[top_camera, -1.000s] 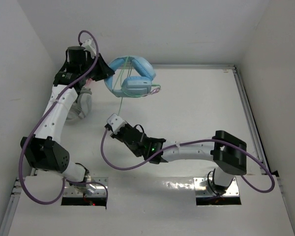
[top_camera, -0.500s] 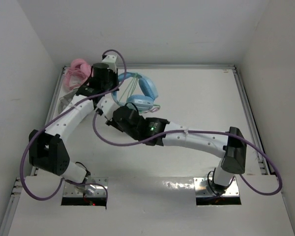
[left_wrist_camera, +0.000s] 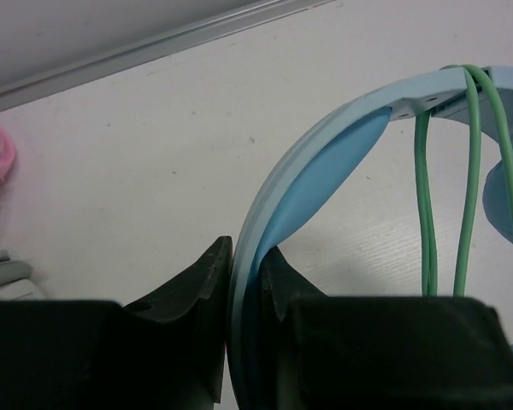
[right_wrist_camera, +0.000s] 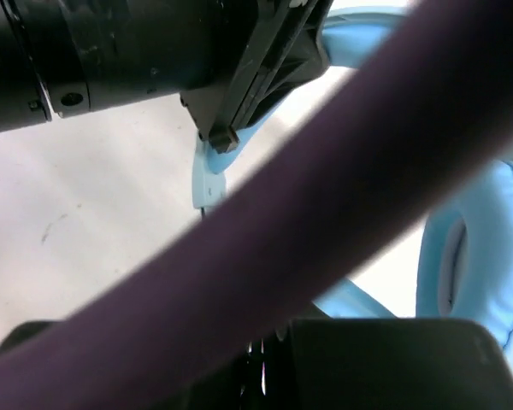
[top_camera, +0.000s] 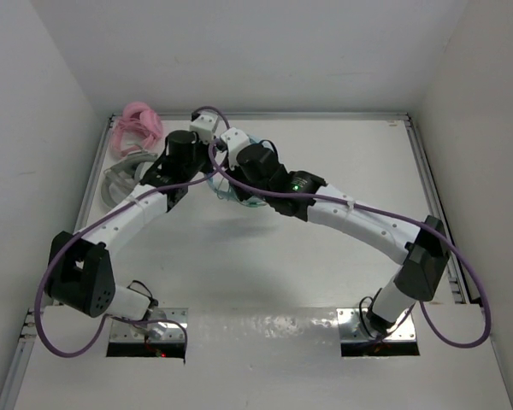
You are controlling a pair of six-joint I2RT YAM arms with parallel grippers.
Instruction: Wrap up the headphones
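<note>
The headphones [left_wrist_camera: 325, 162] are light blue, and my left gripper [left_wrist_camera: 246, 286] is shut on their headband, one black finger on each side. Three strands of the pale green cable [left_wrist_camera: 472, 171] run over the headband to the right. From above, both wrists crowd over the headphones [top_camera: 239, 201] at the back left, and only a blue sliver shows. In the right wrist view a padded ear cup [right_wrist_camera: 466, 256] sits at the right. My right gripper [right_wrist_camera: 258, 354] is shut. A purple arm cable covers most of it, and a thin pale strand shows between the fingers.
Pink headphones [top_camera: 137, 120] lie in the back left corner, with grey-white headphones [top_camera: 124, 175] just in front of them. A metal rail [top_camera: 325, 115] runs along the back edge. The white walls stand close on the left and at the back.
The right arm swung from the front middle up to the back, over the headphones. The left arm carried the headphones rightward and nearer, which uncovered the pink pair.
</note>
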